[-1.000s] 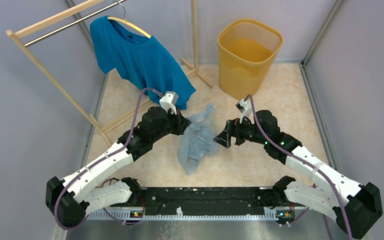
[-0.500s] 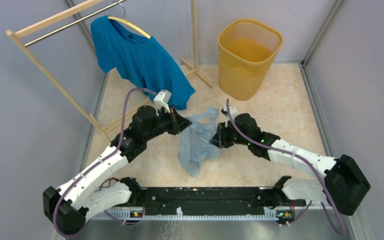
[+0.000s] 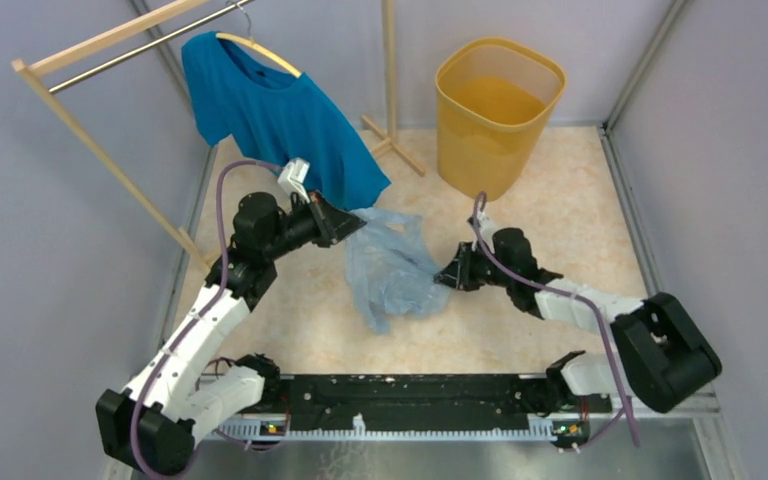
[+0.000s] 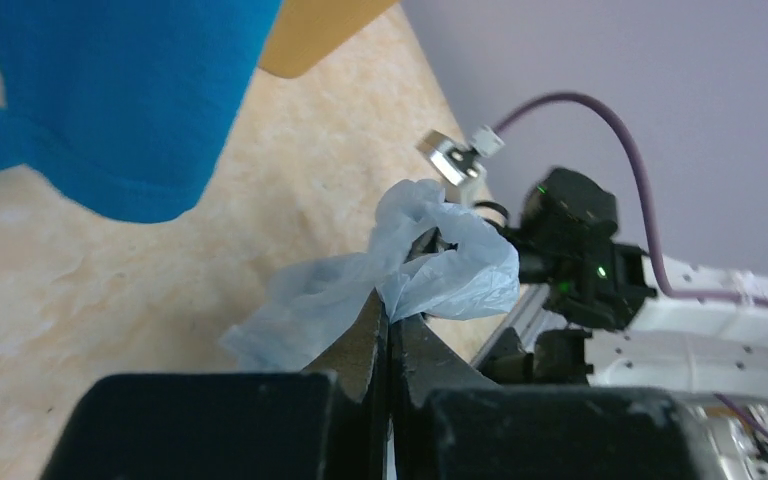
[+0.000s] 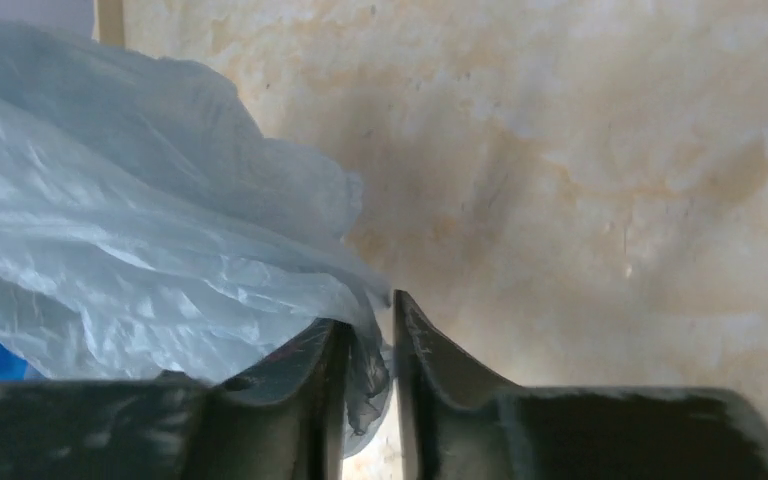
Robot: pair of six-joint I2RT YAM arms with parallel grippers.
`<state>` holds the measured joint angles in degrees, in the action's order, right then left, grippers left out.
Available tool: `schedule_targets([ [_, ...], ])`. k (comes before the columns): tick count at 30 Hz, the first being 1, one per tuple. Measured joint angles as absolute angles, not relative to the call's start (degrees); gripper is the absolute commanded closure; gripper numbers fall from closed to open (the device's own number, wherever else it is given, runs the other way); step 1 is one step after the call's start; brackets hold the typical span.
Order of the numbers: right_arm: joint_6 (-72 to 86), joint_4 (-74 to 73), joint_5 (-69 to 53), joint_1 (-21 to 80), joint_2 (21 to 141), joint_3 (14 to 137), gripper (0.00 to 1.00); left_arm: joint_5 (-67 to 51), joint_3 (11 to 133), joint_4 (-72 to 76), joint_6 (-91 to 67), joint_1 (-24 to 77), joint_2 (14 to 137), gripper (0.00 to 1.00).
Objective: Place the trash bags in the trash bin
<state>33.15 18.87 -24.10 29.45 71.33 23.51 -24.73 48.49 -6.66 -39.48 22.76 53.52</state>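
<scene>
Bag [image 3: 390, 268] pinched from 2 sides, none of it in the bin [image 3: 480, 150] yet.
At middle left, just under the blue shirt [image 3: 270, 120], the left gripper [image 3: 356, 228] is clamped tight on the bag's upper left edge. The bag sags at frame centre, its lower part on the table [image 3: 560, 220]. At its right edge the right gripper [image 3: 445, 278] has its jaws nearly together on a fold of film. The bin stands upper right, well apart; lifting and carrying remain.
</scene>
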Motion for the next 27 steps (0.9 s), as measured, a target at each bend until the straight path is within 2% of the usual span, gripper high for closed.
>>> schedule_targets([
  [2, 31.5, 15.6, -24.8, 29.4, 75.0, 27.7, 0.50, -30.2, 46.9, -2.1, -40.7, 21.4, 54.7, 1.00],
  [4, 29.8, 10.9, -24.4, 29.4, 76.6, 32.1, 0.39, -34.5, 46.3, 0.0, -40.5, 21.4, 55.4, 1.00],
  [10, 26.4, -4.1, -20.4, 29.4, 72.5, 40.7, 0.19, -36.5, 49.6, -1.9, -32.2, 21.4, 54.7, 1.00],
  [13, 29.1, -7.5, -21.2, 29.4, 65.6, 40.8, 0.18, -34.7, 51.5, -1.9, -27.2, 21.4, 53.5, 1.00],
  [18, 45.5, 3.2, -27.4, 29.4, 58.1, 37.5, 0.18, -32.6, 51.5, 1.5, -21.6, 23.7, 52.7, 1.00],
  [21, 57.3, 10.8, -28.3, 29.4, 56.9, 36.0, 0.14, -27.6, 51.5, 2.9, -17.8, 30.1, 52.9, 1.00],
  [25, 69.3, 15.0, -25.5, 29.5, 54.6, 35.2, 0.13, -17.6, 49.3, 5.3, -13.1, 41.7, 53.0, 1.00],
  [27, 73.3, 14.4, -22.8, 29.5, 52.7, 35.2, 0.07, -13.3, 47.2, 6.5, -11.2, 46.2, 53.1, 1.00],
])
